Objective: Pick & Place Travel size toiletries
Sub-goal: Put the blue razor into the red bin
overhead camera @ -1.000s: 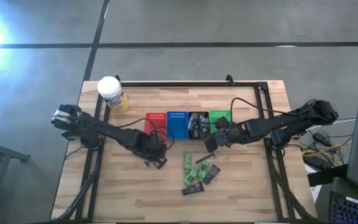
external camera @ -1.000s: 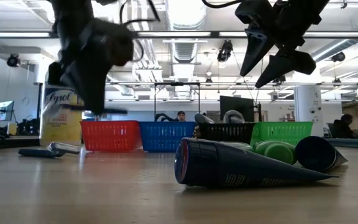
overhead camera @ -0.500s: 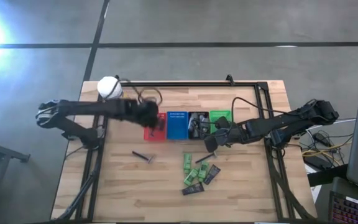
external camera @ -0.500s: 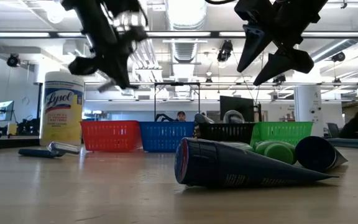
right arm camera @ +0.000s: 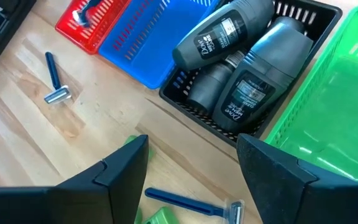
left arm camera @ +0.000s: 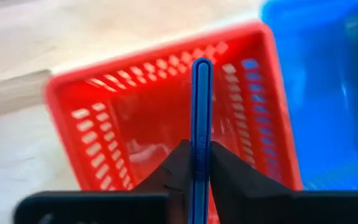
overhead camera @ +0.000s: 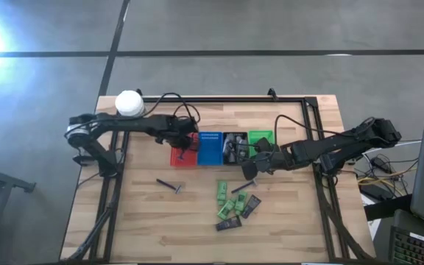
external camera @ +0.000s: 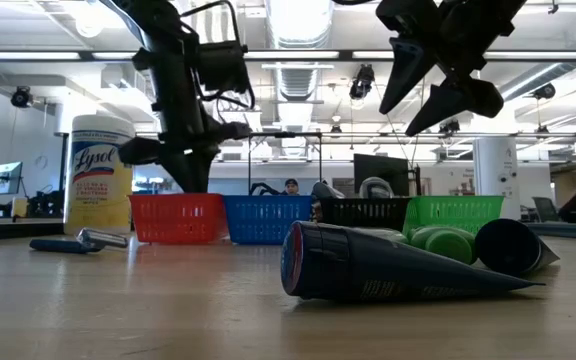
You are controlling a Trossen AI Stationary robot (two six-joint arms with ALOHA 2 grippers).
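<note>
Blue plastic razor handle pinched upright between the fingers of my left gripper, directly above the red basket. At three o'clock of that basket stand the blue basket, the black basket holding grey tubes, and the green basket. My right gripper hangs spread at five o'clock of the black basket. A second razor lies at six o'clock of the red basket; green packets lie on the table near my right gripper.

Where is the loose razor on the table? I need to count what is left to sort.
In the high view the blue razor lies on the bare wood left of centre, in front of the red basket, apart from the green packets.
</note>
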